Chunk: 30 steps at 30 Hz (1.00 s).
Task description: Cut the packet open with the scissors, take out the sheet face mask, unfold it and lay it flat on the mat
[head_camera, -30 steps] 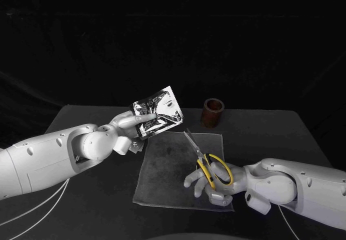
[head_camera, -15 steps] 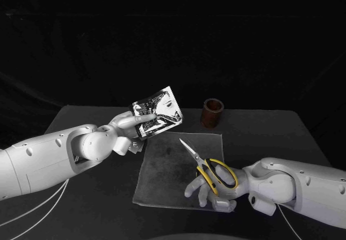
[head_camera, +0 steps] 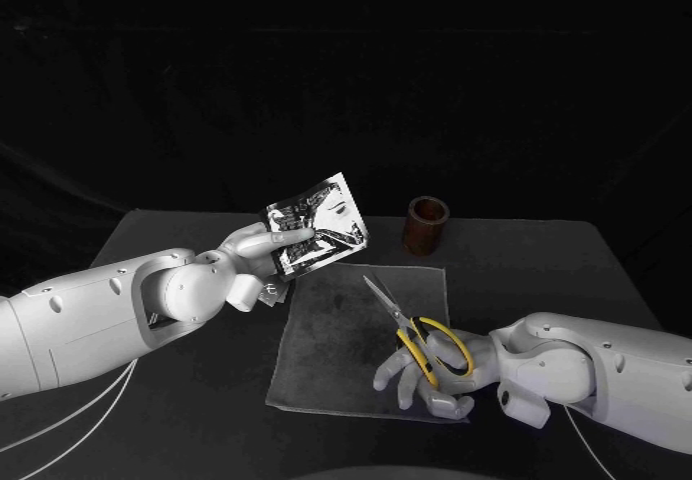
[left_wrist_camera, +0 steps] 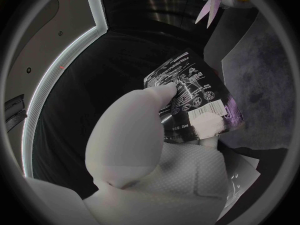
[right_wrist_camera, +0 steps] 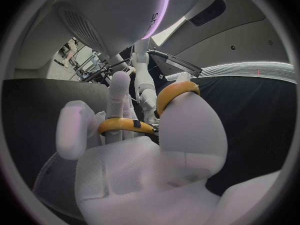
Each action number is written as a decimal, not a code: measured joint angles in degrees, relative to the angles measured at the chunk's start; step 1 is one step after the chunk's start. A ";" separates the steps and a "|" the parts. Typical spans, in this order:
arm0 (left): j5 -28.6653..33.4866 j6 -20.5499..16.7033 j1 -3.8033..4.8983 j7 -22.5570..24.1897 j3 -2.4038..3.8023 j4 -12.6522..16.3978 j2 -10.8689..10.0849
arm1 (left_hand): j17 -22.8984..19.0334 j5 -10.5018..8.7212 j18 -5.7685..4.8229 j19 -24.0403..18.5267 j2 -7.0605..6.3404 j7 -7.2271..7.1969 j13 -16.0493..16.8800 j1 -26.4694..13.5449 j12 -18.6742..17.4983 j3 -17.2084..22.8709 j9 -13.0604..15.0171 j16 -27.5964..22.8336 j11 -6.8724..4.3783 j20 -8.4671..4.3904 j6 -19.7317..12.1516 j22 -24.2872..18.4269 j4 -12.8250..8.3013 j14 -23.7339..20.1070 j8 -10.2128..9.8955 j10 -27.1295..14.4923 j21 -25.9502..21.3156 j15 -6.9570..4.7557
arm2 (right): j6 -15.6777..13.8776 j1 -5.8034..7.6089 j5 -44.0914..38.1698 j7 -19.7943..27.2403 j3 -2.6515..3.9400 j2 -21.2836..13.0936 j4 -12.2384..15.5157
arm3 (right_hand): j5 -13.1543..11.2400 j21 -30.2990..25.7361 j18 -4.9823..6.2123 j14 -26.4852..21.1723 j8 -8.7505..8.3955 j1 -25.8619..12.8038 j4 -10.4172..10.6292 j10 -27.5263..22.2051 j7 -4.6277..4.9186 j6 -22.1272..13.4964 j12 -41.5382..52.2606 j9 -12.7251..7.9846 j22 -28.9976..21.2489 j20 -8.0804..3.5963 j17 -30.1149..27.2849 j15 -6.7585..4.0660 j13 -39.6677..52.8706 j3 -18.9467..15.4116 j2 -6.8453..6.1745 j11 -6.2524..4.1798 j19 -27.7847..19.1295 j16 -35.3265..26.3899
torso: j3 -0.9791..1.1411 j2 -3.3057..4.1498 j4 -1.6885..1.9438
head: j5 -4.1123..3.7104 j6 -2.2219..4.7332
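Looking over the table (head_camera: 577, 260) and the grey mat (head_camera: 339, 340) spread flat at its middle: nothing shifted there. Keeping the left hand (head_camera: 260, 255) raised above the mat's far left corner, fingers pinching the lower part of the packet (head_camera: 320, 225), upright and uncut, just as a second ago. Hovering the right hand (head_camera: 418, 378) high over the mat's near right part, fingers threaded through the yellow loops of the scissors (head_camera: 408, 322) and clenched on them. Swinging the blades: leaned further left half a second ago, now turned back a little toward the far side, tips aimed up at the packet but well apart from it. Judging by that, re-aiming rather than cutting; closing the gap to the packet's edge remains, with every later step undone. Leaving the brown cup (head_camera: 427, 225) at the far side, right of the packet, untouched.

Reading the packet: a line-drawn face on the side turned to the head view. On the side toward the left wrist, a barcode, a row of small diagrams and dense print, too small to read. No brand name made out.
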 measured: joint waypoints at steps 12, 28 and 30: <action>-0.01 -2.83 0.00 -0.50 0.00 1.35 -0.23 | 0.14 0.18 -0.04 0.00 0.31 -0.01 0.04 -0.34 0.00 0.22 0.00 0.00 0.01 0.00 -0.02 0.05 -0.22 0.00 0.23 -0.01 0.27 0.01 | -14.97 1.40 -14.03 5.64 0.34 1.08 -0.03 | -2.91 0.00 0.01 -0.21 6.62 4.27 -0.34 0.63 0.42 -1.08 0.00 7.69 -0.17 0.09 -0.57 0.21 0.17 6.38 8.79 -0.61 -0.09 -0.32 | 0.00 -0.01 -0.05 | -0.12 0.09; -0.01 -4.45 0.00 -0.77 -0.01 2.30 0.03 | 0.13 0.14 -0.06 0.00 0.33 0.11 0.05 -0.44 0.00 0.21 0.00 0.00 0.02 0.00 0.10 0.09 -0.21 0.25 0.22 -0.02 0.27 -0.22 | -21.24 1.53 -22.52 7.42 0.35 3.32 -2.25 | -2.91 -0.23 0.01 -0.37 7.06 4.27 -0.33 0.71 0.43 -1.10 0.00 7.33 -0.47 0.10 -0.71 0.06 0.16 6.37 8.79 -0.52 -0.08 -0.33 | -0.10 0.02 0.04 | -0.11 0.09; -0.01 -4.47 0.00 -0.78 -0.01 2.36 0.03 | 0.14 0.14 -0.07 0.00 0.26 0.10 0.05 -0.51 0.00 0.21 0.00 0.00 0.02 0.00 0.10 0.09 -0.21 0.25 0.20 -0.02 0.27 -0.21 | -21.43 1.54 -22.83 7.44 0.35 3.35 -2.40 | -2.90 -0.23 0.01 -0.37 7.05 4.27 -0.33 0.73 0.43 -1.10 0.00 7.33 -0.53 0.10 -0.71 0.06 0.15 6.37 8.79 -0.49 -0.08 -0.33 | -0.10 0.02 0.03 | -0.09 0.05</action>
